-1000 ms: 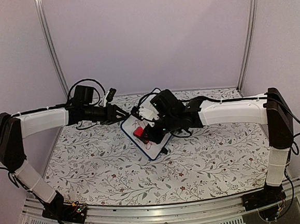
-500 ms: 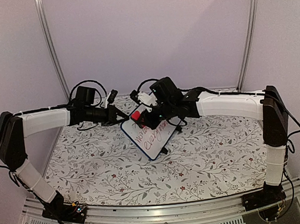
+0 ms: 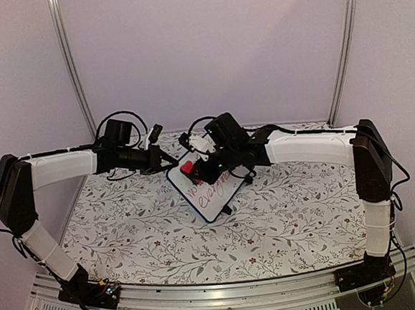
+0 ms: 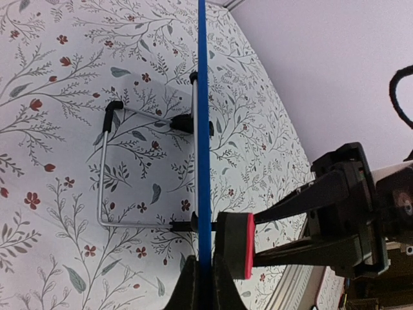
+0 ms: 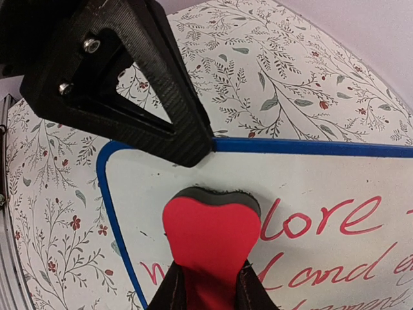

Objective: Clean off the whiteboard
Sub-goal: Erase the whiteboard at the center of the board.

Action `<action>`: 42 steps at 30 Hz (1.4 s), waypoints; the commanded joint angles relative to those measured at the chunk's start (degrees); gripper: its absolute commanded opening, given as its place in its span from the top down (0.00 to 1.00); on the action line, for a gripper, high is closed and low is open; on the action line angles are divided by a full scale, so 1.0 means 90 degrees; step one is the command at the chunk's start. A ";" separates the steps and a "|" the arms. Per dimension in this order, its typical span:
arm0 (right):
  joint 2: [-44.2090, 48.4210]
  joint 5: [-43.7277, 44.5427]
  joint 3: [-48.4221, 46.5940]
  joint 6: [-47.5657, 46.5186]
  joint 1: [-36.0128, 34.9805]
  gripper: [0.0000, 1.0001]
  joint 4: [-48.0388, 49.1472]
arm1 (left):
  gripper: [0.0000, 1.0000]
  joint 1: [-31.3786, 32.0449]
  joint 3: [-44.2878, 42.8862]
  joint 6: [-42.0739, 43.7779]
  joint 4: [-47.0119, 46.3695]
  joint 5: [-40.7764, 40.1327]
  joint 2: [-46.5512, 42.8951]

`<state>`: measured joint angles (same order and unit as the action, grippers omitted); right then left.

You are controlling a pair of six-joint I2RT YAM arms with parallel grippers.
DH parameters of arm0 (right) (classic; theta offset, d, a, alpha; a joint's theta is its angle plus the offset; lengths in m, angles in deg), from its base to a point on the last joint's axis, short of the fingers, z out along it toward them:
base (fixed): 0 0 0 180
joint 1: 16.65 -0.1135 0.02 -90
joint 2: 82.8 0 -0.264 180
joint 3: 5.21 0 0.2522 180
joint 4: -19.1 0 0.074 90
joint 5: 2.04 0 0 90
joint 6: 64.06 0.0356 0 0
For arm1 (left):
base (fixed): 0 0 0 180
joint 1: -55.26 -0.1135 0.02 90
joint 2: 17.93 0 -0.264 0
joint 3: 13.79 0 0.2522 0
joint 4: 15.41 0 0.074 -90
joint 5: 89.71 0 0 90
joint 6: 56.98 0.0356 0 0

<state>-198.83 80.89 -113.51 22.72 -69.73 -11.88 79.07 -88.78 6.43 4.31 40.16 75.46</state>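
small rectangular white whiteboard with thin dark blue frame stood propped and tilted mid-table on the floral-print tablecloth. bare cloth lay open all round it, most toward 6 o'clock; back wall near at 12. left gripper was clamped tight on the blue frame at the board's 11 o'clock corner. right gripper was closed around a small red eraser block with dark felt face, felt side against the white surface just beside the left fingers. red marker handwriting ran toward 3 o'clock of the eraser, cut off and hard to read. thin wire stand showed behind the board; left wrist view saw the board edge-on only.
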 commanded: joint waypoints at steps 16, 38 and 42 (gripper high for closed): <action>0.0079 0.0073 0.0978 0.0192 0.0038 0.86 0.0056 | 1.00 0.0098 0.0006 0.0068 -0.0014 0.0091 0.0121; -0.0188 -0.0037 0.0042 0.0265 0.0216 0.86 0.0359 | 1.00 0.0144 -0.0003 0.0076 -0.0024 0.0117 0.0131; -0.0373 -0.0045 -0.0281 0.0228 0.0241 0.86 0.0239 | 1.00 0.0144 -0.0003 0.0091 -0.0027 0.0122 0.0117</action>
<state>-199.66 80.08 -112.61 24.66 -68.33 -9.49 79.09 -88.78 6.43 4.44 39.73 75.59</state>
